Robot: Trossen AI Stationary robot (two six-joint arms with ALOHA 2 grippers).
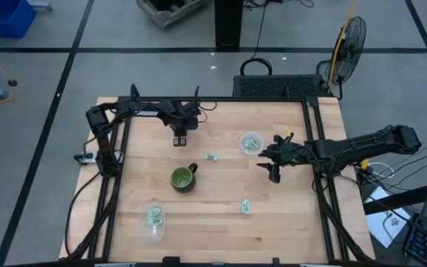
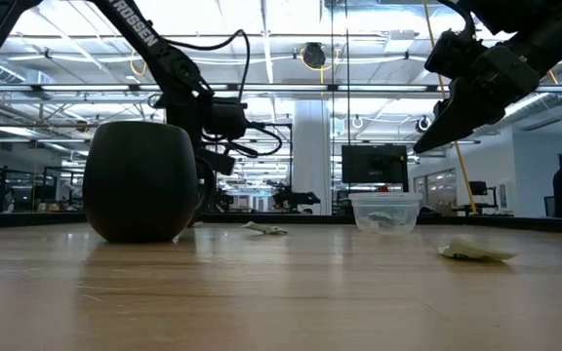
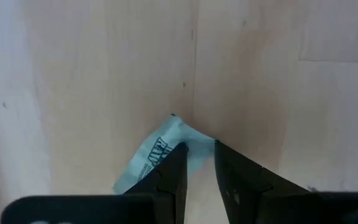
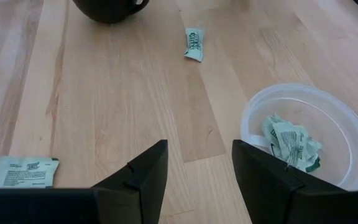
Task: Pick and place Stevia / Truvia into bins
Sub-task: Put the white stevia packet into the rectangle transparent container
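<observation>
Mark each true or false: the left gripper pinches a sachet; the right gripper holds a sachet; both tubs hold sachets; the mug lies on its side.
1. The left gripper pinches a sachet. True.
2. The right gripper holds a sachet. False: it is open and empty, near a tub.
3. Both tubs hold sachets. True: the other tub holds some too.
4. The mug lies on its side. False: it stands upright.
</observation>
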